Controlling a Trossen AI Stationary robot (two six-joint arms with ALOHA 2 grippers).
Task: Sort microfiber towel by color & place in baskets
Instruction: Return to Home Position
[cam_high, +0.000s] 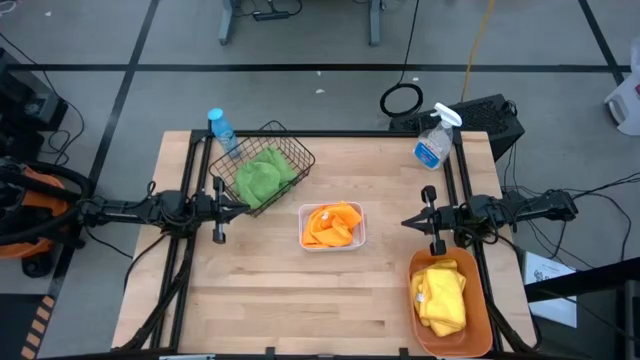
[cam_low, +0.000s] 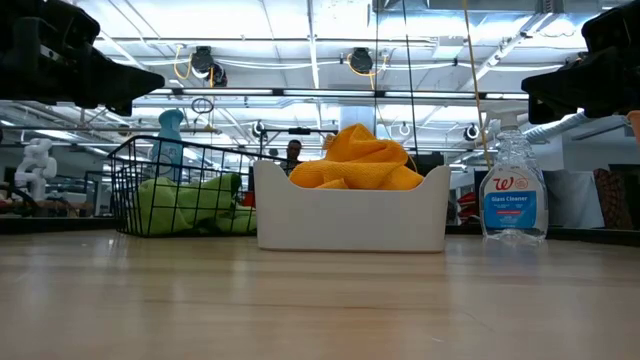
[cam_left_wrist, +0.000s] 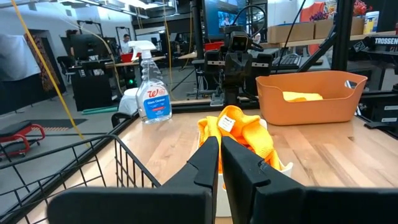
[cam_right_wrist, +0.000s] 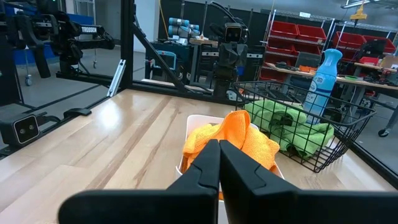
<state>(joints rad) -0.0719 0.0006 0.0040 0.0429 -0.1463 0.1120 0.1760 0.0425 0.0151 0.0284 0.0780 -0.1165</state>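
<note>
Green towels (cam_high: 262, 176) lie bunched in the black wire basket (cam_high: 300, 160) at the table's far left. Orange towels (cam_high: 331, 224) fill the small white tray (cam_high: 304, 238) at the table's middle. Yellow towels (cam_high: 440, 293) sit in the orange tub (cam_high: 478, 310) at the near right. My left gripper (cam_high: 243, 209) hangs shut above the table beside the wire basket's near side, pointing right. My right gripper (cam_high: 407, 222) is shut too, raised above the table just beyond the tub's far end, pointing left at the tray. Neither holds anything.
A clear spray bottle (cam_high: 435, 139) stands at the far right of the table, and a blue bottle (cam_high: 222, 130) stands at the far left beside the wire basket. Bare wood (cam_high: 290, 300) stretches across the near half of the table.
</note>
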